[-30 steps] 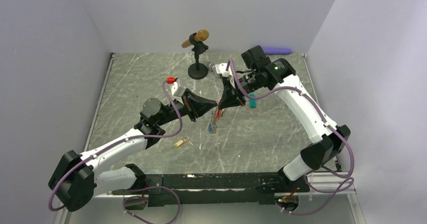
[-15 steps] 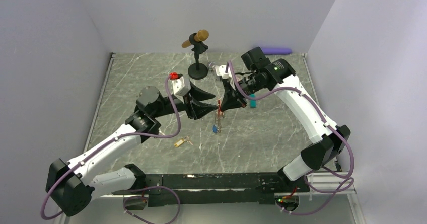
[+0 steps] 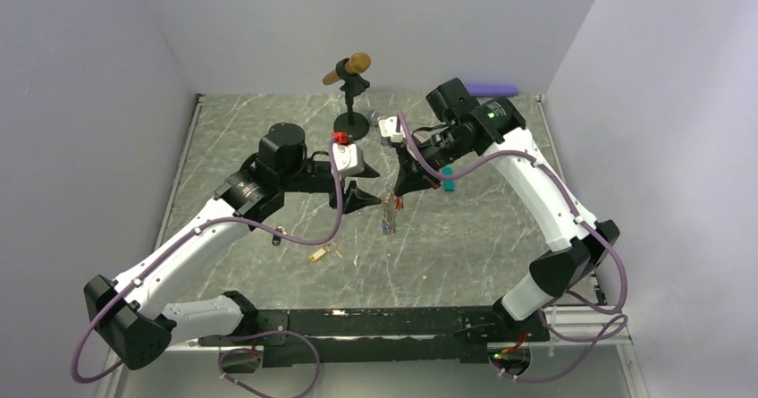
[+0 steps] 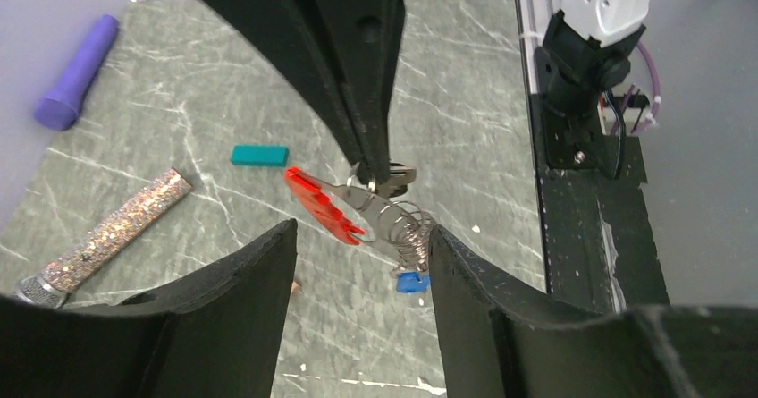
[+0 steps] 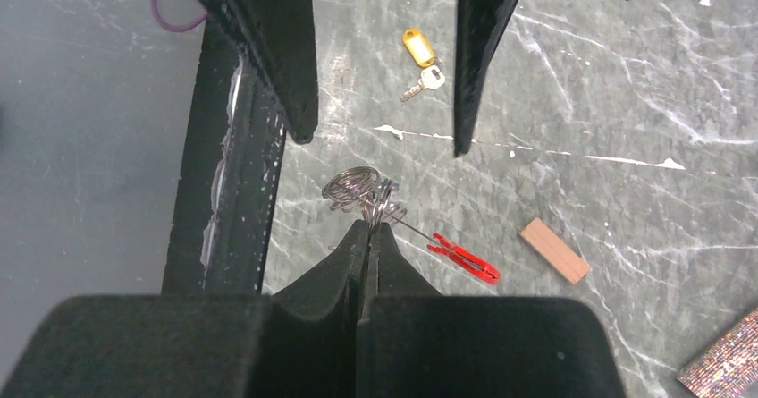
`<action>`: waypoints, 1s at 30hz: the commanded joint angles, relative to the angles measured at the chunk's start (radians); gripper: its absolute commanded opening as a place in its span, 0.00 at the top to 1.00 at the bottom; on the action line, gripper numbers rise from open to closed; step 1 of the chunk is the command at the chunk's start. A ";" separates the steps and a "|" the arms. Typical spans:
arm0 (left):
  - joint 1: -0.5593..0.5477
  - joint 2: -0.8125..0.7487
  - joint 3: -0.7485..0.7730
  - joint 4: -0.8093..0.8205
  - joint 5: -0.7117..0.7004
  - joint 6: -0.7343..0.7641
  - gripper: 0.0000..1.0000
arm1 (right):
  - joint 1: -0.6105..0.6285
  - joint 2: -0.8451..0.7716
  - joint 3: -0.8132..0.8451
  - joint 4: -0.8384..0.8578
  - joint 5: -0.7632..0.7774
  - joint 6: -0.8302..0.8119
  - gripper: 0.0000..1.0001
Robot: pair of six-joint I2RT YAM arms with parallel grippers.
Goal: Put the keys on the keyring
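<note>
at the left of the top view the left arm [image 3: 206,228] stretches over the marbled table [image 3: 223,130]. near it on the table, with a black-tagged key close by, lies the yellow-tagged key [image 3: 320,254]. the left gripper [image 4: 360,232] has its fingers [image 4: 232,300] spread wide and grips nothing. in its own wrist view the keyring [image 4: 368,208] hangs in the gap between the two tips, and whether the coil [image 4: 407,228] brushes the right-hand tip cannot be told. in the right wrist view those tips sit clear of the coil.

the keyring is off the table, in the air between the two grippers. in the left wrist view its red clip [image 4: 320,203] slants away to the left of the silvery coil, and a blue-tagged key [image 4: 409,282] dangles below the coil. the right gripper [image 5: 368,228] meets it from the other side with its fingers pressed together on the wire loops, so it alone carries the keyring.

behind the grippers a microphone [image 3: 349,69] sits on a black stand. further right on the table lie a glittery tube [image 4: 112,241], a teal block [image 3: 447,184] and, by the far wall, a purple tube [image 3: 492,89]. in the right wrist view a tan wooden block [image 5: 554,249] shows on the table to the right of the red clip.
</note>
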 commanded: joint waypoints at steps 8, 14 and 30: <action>-0.056 0.056 0.041 0.014 -0.056 0.031 0.44 | 0.024 0.055 0.089 -0.069 0.017 -0.045 1.00; -0.057 0.070 0.051 0.022 -0.071 0.010 0.54 | 0.029 0.058 0.086 -0.069 0.012 -0.049 1.00; -0.057 0.091 0.021 0.107 -0.059 -0.093 0.88 | 0.030 0.051 0.067 -0.057 0.007 -0.046 1.00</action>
